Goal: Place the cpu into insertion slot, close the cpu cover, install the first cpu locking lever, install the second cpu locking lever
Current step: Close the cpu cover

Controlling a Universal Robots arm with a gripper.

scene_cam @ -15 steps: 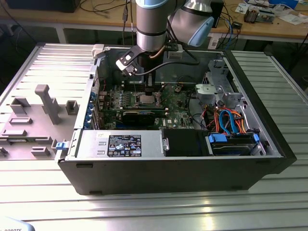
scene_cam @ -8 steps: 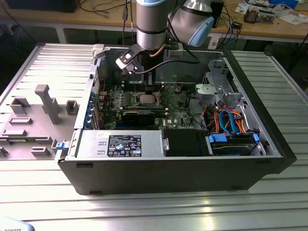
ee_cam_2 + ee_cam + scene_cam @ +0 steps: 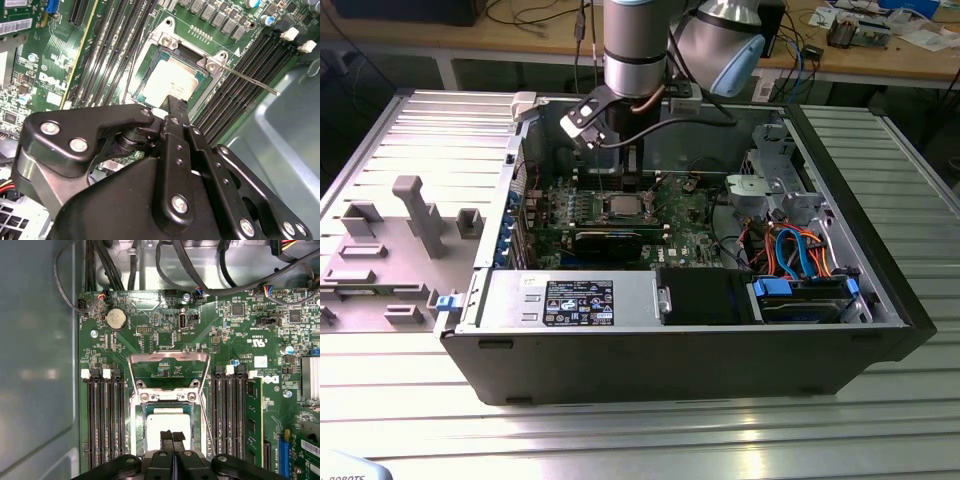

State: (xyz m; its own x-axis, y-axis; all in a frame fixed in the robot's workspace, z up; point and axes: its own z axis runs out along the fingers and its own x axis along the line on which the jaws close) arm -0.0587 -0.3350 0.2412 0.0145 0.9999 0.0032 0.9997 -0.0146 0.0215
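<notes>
The cpu (image 3: 167,416) shows its pale silver top inside the insertion slot (image 3: 142,440) on the green board, and it is also visible as the cpu (image 3: 172,80) in the second wrist view. The cpu cover (image 3: 169,356) stands open, tilted up from its hinge, with the board showing through its cut-out. Two thin locking levers are raised off the socket, one lever (image 3: 250,80) sticking out to the side. My gripper (image 3: 171,436) hangs just above the chip's near edge, its black fingers (image 3: 175,105) pressed together with nothing between them. In the exterior view the arm reaches down over the socket (image 3: 620,207).
Black memory slots (image 3: 105,425) flank the socket, with one green memory module (image 3: 252,415) upright. A coin battery (image 3: 116,318) and black cables (image 3: 200,270) lie beyond it. A black expansion card (image 3: 610,240), the drive cage with orange cables (image 3: 800,250) and the case walls (image 3: 670,360) surround the board.
</notes>
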